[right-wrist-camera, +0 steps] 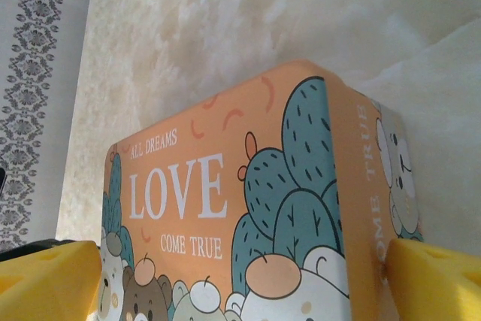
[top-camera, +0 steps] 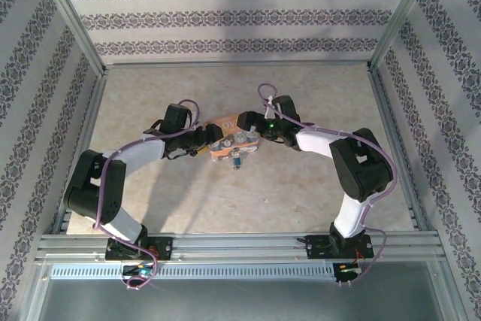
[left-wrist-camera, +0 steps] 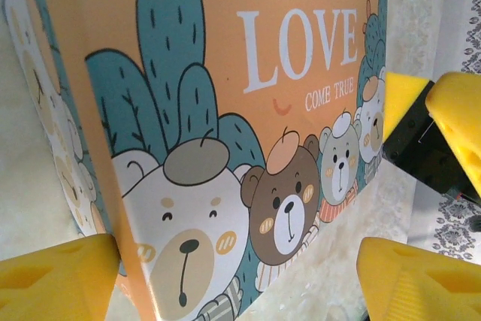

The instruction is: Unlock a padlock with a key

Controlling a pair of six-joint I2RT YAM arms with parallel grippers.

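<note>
Straddling the tin (left-wrist-camera: 225, 110), left tool (left-wrist-camera: 237, 276) and right tool (right-wrist-camera: 240, 280) agape; padlock (top-camera: 236, 160) lengthwise near-to-far.

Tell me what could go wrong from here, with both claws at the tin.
1. The left claw and right claw straddle the same orange tin from opposite ends. If they close or push together, they might collide or skid it across the table.
2. The tiny padlock sits at the tin's near edge. Any shift of the tin could swing it away from an easy approach.
</note>
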